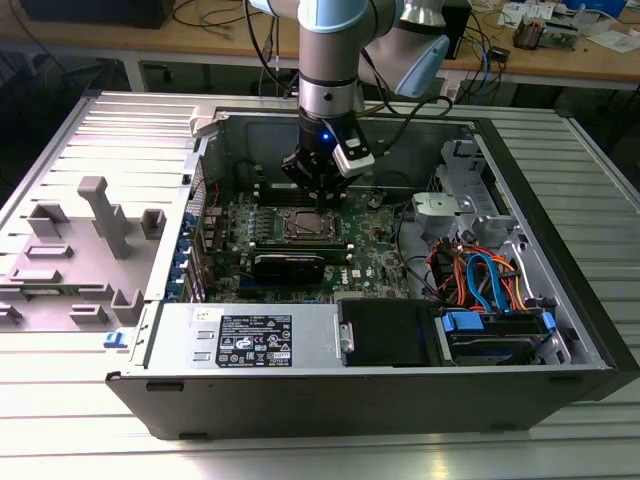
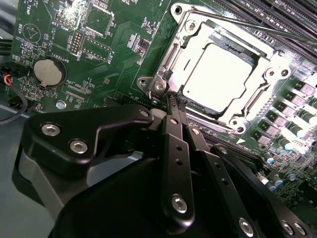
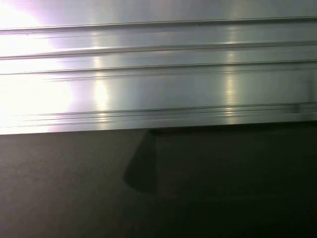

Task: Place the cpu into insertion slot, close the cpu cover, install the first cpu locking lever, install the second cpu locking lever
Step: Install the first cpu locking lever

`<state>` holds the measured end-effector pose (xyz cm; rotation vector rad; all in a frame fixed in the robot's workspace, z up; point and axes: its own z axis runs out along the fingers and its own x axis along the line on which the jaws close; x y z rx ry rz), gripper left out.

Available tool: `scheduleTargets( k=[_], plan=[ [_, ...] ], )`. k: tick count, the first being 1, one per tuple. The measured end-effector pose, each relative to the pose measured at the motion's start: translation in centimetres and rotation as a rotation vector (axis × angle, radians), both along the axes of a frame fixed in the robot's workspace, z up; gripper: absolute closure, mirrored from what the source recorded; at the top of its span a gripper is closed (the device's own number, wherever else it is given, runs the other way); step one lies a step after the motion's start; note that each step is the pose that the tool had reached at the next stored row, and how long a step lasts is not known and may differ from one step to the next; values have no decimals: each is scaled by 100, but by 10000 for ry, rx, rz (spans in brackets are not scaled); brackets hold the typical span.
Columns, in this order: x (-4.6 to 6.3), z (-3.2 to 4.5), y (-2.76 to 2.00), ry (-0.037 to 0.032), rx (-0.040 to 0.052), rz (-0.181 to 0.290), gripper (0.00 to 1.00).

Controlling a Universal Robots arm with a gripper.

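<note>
In the second wrist view the cpu (image 2: 218,74) lies flat in the insertion slot (image 2: 165,62), its silver top glaring. The cpu cover (image 2: 197,30) is down over it, framing the chip through its square window. A thin metal lever rod (image 2: 267,29) runs along the far side of the socket. My gripper (image 2: 174,100) is shut, its black fingertips pressed together right at the socket's corner edge; I cannot tell whether they touch anything. In the exterior view the gripper (image 1: 320,205) points straight down just above the insertion slot (image 1: 308,226) on the green motherboard.
The open computer case (image 1: 560,200) lies on a ribbed metal table. Long black memory slots (image 2: 292,12) and a coin battery (image 2: 48,71) flank the socket. Orange and blue cables (image 1: 480,275) and drive bays fill the exterior view's right. A grey plastic fixture (image 1: 95,215) stands at its left.
</note>
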<state>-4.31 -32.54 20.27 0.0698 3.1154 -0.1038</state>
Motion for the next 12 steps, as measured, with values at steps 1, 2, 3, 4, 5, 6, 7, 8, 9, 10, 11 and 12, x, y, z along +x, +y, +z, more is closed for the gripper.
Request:
scheduleTargets(
  k=[1, 2, 3, 4, 5, 6, 7, 8, 9, 10, 11, 12],
  plan=[
    [0, 1, -1, 2, 12, 0, 89],
    [0, 1, -1, 3, 44, 2, 89],
    [0, 0, 0, 1, 67, 1, 89],
    [0, -1, 1, -1, 83, -1, 89],
    [0, 0, 0, 0, 103, 0, 89],
    [0, 0, 0, 0, 113, 0, 89],
    [0, 0, 0, 0, 115, -1, 89],
    [0, 0, 0, 0, 115, 0, 89],
    [1, 0, 0, 1, 115, 0, 89],
    [4, 0, 0, 3, 115, 2, 89],
    [7, 0, 0, 2, 114, 1, 89],
    [11, 0, 0, 0, 113, 0, 89]
  ],
)
